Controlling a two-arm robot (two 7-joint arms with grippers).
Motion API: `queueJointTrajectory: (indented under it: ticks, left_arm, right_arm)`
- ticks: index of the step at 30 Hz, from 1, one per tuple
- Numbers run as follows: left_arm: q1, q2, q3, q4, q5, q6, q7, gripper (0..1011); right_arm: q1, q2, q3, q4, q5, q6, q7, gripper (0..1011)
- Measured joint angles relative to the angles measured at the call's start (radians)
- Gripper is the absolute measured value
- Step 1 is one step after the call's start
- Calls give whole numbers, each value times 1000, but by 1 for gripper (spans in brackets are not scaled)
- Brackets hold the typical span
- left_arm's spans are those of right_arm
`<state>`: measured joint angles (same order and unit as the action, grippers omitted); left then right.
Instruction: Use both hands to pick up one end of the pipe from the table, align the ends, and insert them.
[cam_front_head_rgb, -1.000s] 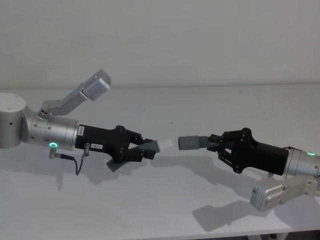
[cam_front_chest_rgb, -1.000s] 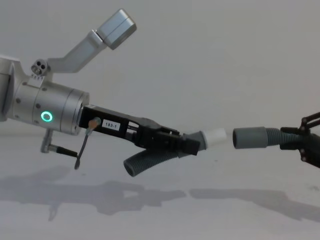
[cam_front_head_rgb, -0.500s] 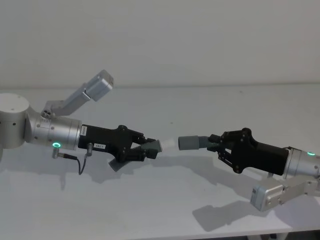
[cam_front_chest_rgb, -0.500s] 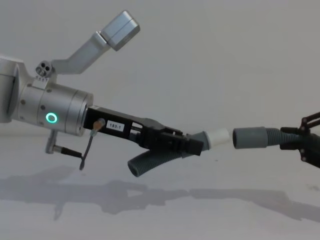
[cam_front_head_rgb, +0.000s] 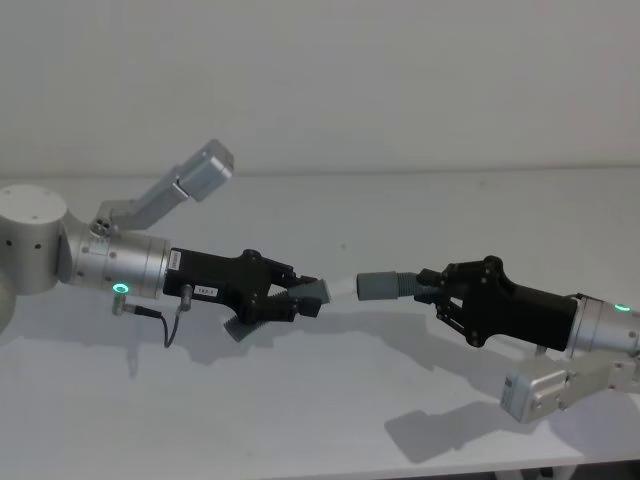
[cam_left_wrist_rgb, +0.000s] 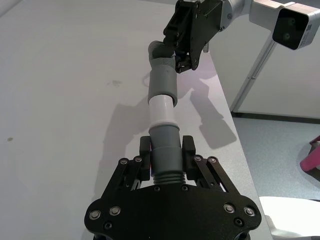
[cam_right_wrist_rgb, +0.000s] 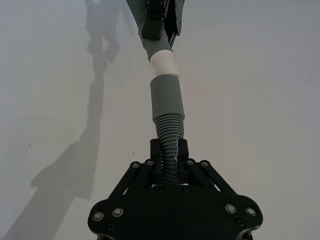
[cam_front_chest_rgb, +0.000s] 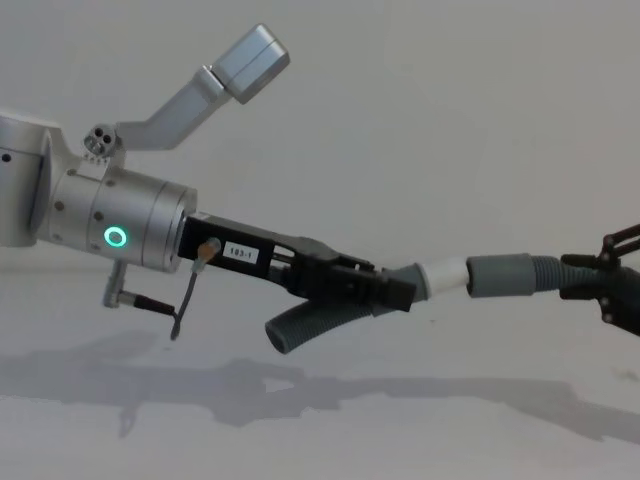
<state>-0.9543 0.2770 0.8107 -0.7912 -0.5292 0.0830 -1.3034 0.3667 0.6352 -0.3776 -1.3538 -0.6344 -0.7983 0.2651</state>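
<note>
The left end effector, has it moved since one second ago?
Yes. In the chest view the left end effector has carried its white tip rightward, closing the gap to the grey cuff, which the right end effector kept in place.

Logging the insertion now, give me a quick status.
Left gripper shut on white-tipped pipe. Right gripper shut on ribbed pipe. White tip meets cuff. Nothing between.

head looks down, chest sideways; both share the table (cam_front_head_rgb: 330, 400).

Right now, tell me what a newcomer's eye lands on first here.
Two black plastic grippers meet mid-air above the plain white table. The left gripper holds a dark grey ribbed hose piece whose white tip just reaches the smooth wide grey cuff held out by the right gripper.
</note>
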Motion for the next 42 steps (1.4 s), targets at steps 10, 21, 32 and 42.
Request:
queueJointTrajectory:
  ticks: [10,21,32,42]
  left_arm:
    - [-5,-6,10,8,-7,-1,-3,340]
    - [-9,-14,22,20,-15,1,-7,340]
    - [-17,-32,34,51,-23,-7,-15,340]
    - [-16,-37,41,60,-33,-10,-17,339]
  right_arm:
    - [0,0,0,0,0,0,0,156]
    - [0,0,0,0,0,0,0,156]
    - [0,0,0,0,0,0,0,157]
    - [0,0,0,0,0,0,0,156]
